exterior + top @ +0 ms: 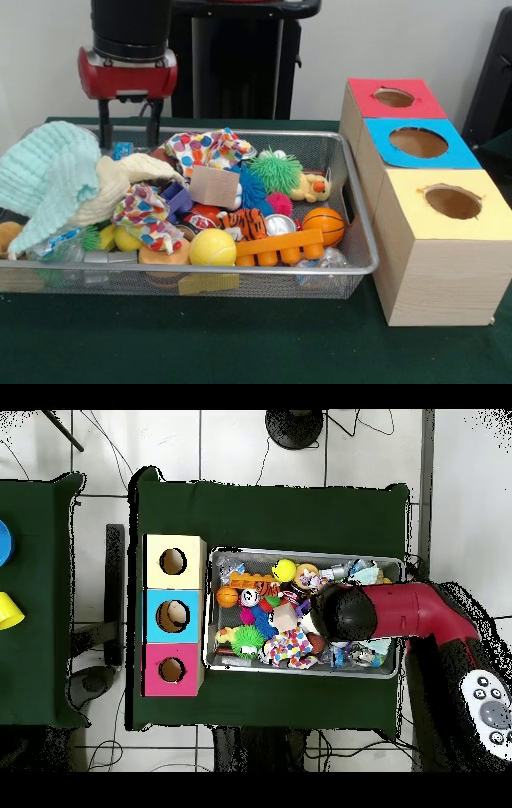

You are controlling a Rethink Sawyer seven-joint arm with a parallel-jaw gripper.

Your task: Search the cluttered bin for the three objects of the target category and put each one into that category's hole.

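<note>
2 fingers of your hand (128, 128) hang spread and empty over the bin's (352, 188) left half (well placed to search), while the tiger (244, 224) and duck (312, 188) lie nearer the red box's hole (394, 98).

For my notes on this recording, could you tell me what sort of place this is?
Probably a robotics lab: a green-clothed table on a tiled floor with loose cables, holding a toy-filled wire basket and wooden sorting boxes.

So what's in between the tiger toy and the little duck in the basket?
In the front view, a pink spiky ball and a shiny silver can lie between the striped tiger and the yellow duck, inside the wire basket.
</note>
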